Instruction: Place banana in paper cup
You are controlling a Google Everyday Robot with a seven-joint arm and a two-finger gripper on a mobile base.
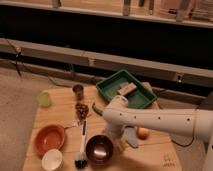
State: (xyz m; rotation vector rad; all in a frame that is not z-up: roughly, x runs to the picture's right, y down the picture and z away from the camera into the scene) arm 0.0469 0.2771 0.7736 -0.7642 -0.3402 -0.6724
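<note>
Gripper: gripper [120,141] hangs low over the worktop [161,150], just right of the dark bowl [99,148]; whether it is spread or closed, cannot tell.
Banana: not clearly made out; probably under the wrist, beside the dark bowl.
Paper cup: paper cup [52,159] at the front-left corner, just below the orange bowl [49,139].
Step in hand: judged to be the grasp, nothing carried to the cup yet.
Doing it well: grip mid-length, lift clear of the dark bowl and brush [81,150], travel left, tip one end down into the mouth.
Risk: light cup may topple.
</note>
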